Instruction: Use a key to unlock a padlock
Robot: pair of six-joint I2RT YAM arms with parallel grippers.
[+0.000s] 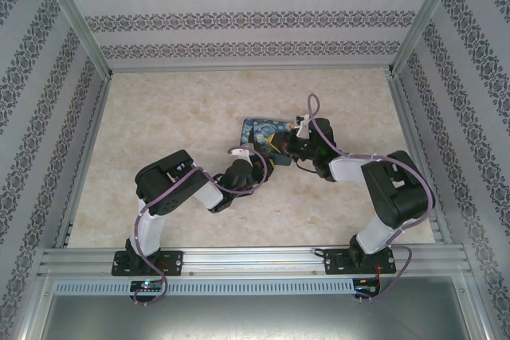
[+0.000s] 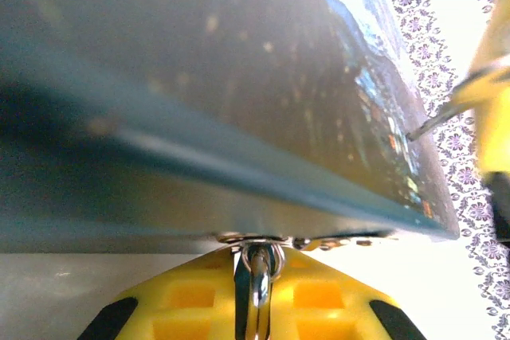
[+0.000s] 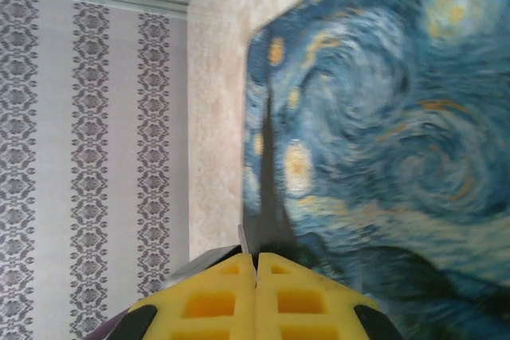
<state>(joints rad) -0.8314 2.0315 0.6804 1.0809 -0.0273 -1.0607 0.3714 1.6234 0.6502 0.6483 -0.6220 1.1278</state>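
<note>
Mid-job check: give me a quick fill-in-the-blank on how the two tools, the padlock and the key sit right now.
1. The padlock has a printed face showing a swirling night sky in blue and ___.
2. The left tool has its yellow fingers on either side of the padlock's metal ___.
3. The right tool pinches the ___, whose thin blade points at the padlock.
4. The right tool's jaws stand ___.
Missing words: yellow; shackle; key; shut.
</note>
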